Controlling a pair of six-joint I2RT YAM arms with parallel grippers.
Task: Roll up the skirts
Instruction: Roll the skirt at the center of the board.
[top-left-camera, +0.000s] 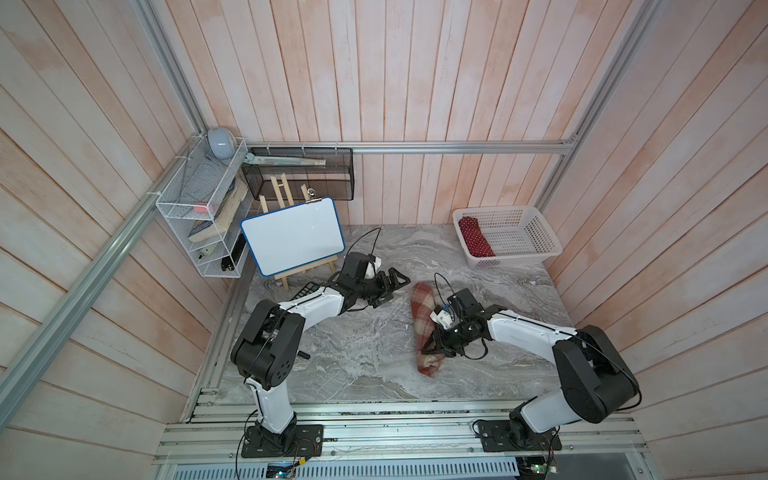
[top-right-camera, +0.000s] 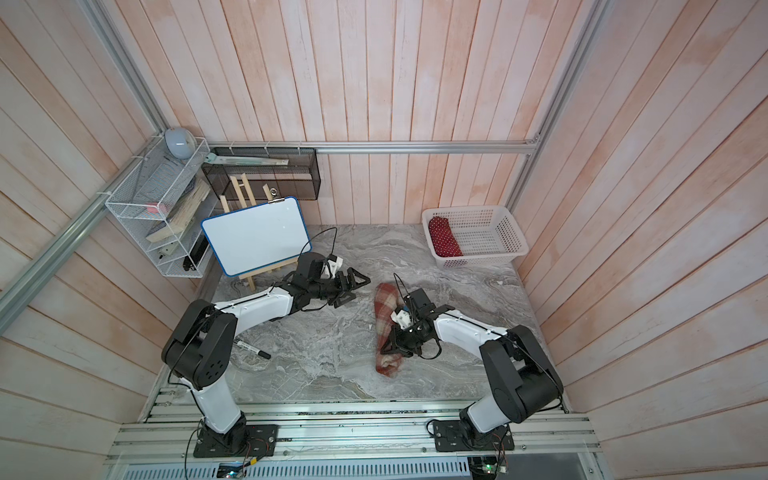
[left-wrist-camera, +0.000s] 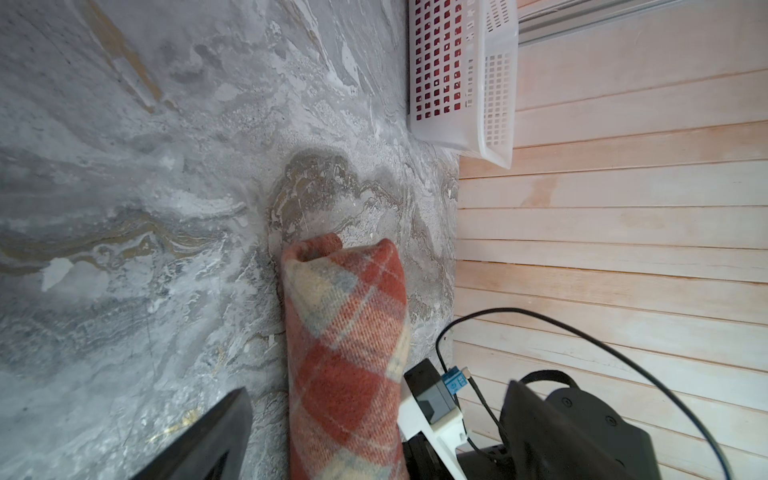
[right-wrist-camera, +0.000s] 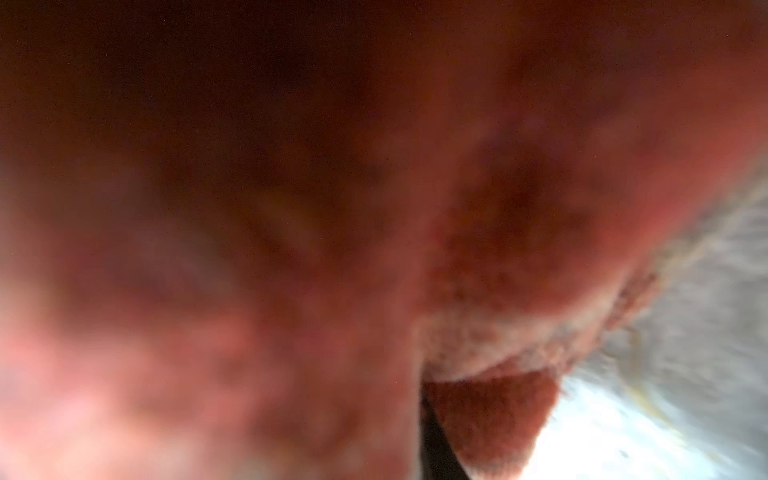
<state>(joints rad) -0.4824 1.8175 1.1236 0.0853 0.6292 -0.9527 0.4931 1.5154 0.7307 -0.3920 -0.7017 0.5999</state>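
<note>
Both top views are bright and evenly lit, with soft shadows on the marble tabletop (top-left-camera: 365, 357) and wall planks (top-left-camera: 374, 83) bowing toward the edges. The left wrist view shows the plaid skirt (left-wrist-camera: 345, 332) sharply. The right wrist view is a dim red-brown blur, with the tabletop glaring white where it shows.

Woolly, fuzzy plaid skirt (left-wrist-camera: 345, 332) on a matt marbled table (top-left-camera: 353, 345) (perforated white plastic basket (top-left-camera: 540, 237) beyond).

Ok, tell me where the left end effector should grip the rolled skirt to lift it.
Probably the far end of the skirt, clear of the right end effector sitting on its near half. Come down from above, jaws across the roll: it lies flat, long and narrow, and the open left end effector is beside that end.
</note>
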